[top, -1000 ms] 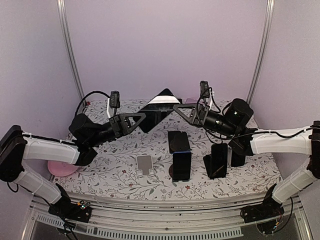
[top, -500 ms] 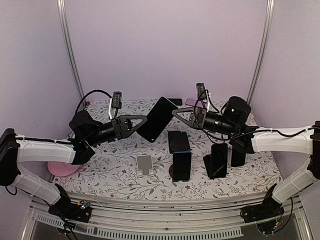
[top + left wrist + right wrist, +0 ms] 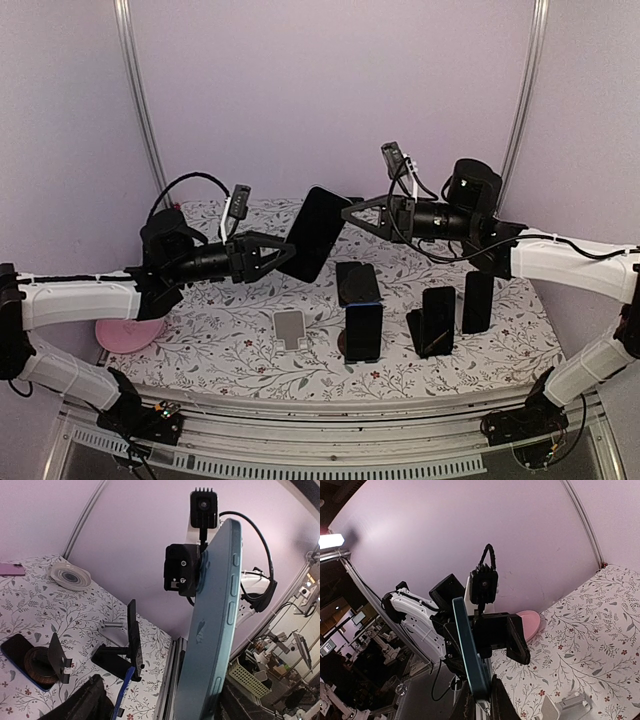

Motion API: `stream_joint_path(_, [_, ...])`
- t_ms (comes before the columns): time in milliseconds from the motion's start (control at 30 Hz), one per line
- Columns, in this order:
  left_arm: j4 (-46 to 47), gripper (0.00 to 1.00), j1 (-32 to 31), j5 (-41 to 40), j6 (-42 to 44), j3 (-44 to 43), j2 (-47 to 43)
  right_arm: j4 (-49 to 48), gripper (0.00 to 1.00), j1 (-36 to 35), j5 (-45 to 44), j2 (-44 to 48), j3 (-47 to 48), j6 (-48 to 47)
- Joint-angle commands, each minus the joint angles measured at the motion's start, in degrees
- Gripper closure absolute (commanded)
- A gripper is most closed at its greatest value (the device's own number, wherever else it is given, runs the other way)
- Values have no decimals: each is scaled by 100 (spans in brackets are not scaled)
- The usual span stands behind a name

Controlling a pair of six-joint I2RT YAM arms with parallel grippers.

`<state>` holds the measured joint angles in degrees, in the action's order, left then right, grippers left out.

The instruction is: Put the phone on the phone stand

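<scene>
Cloth on the table: white, printed with grey sprigs and small red blossoms. It covered the whole top as far as the back wall.
Room: pale lilac walls on three sides, with two metal rails rising up the back. Through the wrist cameras we glimpsed a workshop beyond, with a yellowish basket in it.
Phone: up in the air over the back half of the table and tilted. Its dark screen faced the top camera and its teal-blue back faced the left wrist camera.
Right gripper: clamped narrowly on the phone's upper edge, holding it aloft.
Left gripper: jaws spread wide, one on either side of the phone's lower part. We could not tell whether a finger brushed it.
White phone stand: on the cloth near the front edge — below the phone and well apart from it.
Other handsets: a dark handset stood propped upright just right of the white stand, with a second one behind it. A black holder and a silver-grey one further right each carried another.
Pink plate: at the table's left edge, partly hidden by the left arm.
</scene>
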<state>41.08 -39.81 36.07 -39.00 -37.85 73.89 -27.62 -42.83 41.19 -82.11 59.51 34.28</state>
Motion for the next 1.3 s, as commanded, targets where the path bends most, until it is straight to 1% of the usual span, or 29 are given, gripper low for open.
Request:
stream_joint_path(0, [-621, 25, 93, -214, 521, -35, -386, 584, 98, 52, 272, -26, 462, -602])
stream_joint_path(267, [-899, 17, 159, -792, 764, 330, -891, 1241, 98, 55, 660, -440, 1032, -1117])
stream_joint_path(633, [-1189, 16, 189, -2102, 793, 897, -1747, 2203, 98, 55, 675, -1176, 1940, -1888])
stream_joint_path(800, [-1534, 18, 228, -2629, 741, 981, -1941, 2387, 98, 51, 699, -1475, 2159, -2165])
stream_joint_path(900, [-1717, 18, 273, -2937, 617, 1037, -1990, 2511, 98, 19, 550, -1616, 2245, -2339])
stream_joint_path(1067, [-1997, 19, 433, -3171, 308, 1102, -1896, 2726, 98, -164, 120, -1794, 2311, -2757])
stream_joint_path(1267, [-1856, 20, 679, -2980, 2, 1328, -1800, 2820, 99, -291, -70, -2001, 2374, -3141])
